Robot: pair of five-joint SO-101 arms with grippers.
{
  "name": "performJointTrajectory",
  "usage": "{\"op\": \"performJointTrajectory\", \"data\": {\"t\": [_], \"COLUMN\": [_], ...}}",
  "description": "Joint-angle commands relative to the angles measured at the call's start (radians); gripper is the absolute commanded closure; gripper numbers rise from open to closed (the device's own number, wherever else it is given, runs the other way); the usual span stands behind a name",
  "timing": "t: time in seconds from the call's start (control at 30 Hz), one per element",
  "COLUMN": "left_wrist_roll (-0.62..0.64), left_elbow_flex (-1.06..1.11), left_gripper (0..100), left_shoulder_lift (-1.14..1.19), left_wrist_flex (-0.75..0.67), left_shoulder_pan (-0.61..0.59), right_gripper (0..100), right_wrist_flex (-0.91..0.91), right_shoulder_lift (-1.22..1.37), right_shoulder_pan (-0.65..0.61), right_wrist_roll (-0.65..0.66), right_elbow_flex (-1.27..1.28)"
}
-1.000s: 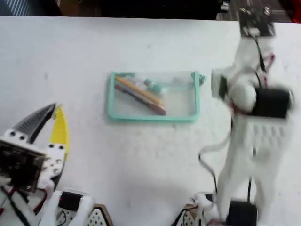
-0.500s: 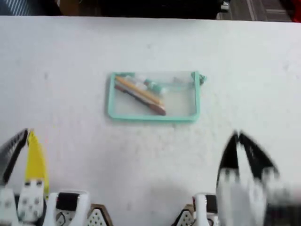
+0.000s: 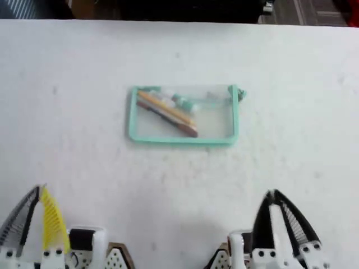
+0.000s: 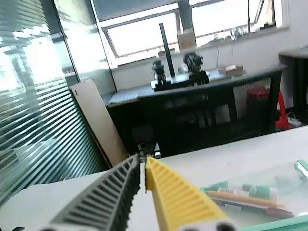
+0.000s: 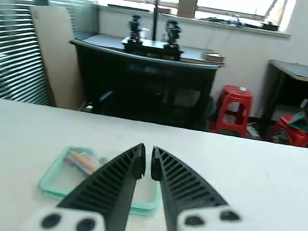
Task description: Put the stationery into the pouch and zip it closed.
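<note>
High view: pouch [image 3: 184, 116] on white table [image 3: 84, 61]; left tool [image 3: 42, 189], right tool [image 3: 274, 195] closed, empty; dark desk [image 5: 144, 72] beyond.

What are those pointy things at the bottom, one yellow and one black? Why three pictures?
Those are the pinching tools of two robot arms. One picture comes from a camera above the white table. The other two come from small cameras on each arm's wrist, looking past its own tool. The grey-and-yellow left tool and the black right tool are both shut and hold nothing. Farther along the table lies a clear plastic pouch with a mint-green edge. Long stationery pieces lie inside it.
</note>
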Motion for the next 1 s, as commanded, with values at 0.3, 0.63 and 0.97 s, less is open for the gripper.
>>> {"op": "performJointTrajectory", "data": {"t": [0.3, 0.63, 0.97], "left_wrist_roll": [0.005, 0.012, 0.012], "left_elbow_flex": [0.316, 0.672, 1.003], "left_gripper": [98, 98, 98], "left_shoulder_lift": [0.005, 0.005, 0.005], "left_wrist_flex": [-0.175, -0.393, -0.5], "left_shoulder_pan": [-0.005, -0.004, -0.004], "right_gripper": [98.1, 98.1, 98.1], "right_wrist_flex": [-0.133, -0.275, -0.509], "right_shoulder_lift": [-0.004, -0.004, -0.004], "right_shoulder_pan": [-0.021, 0.018, 0.024], "right_wrist_roll": [0.078, 0.087, 0.087], "right_elbow_flex": [0.127, 0.334, 0.836]}}
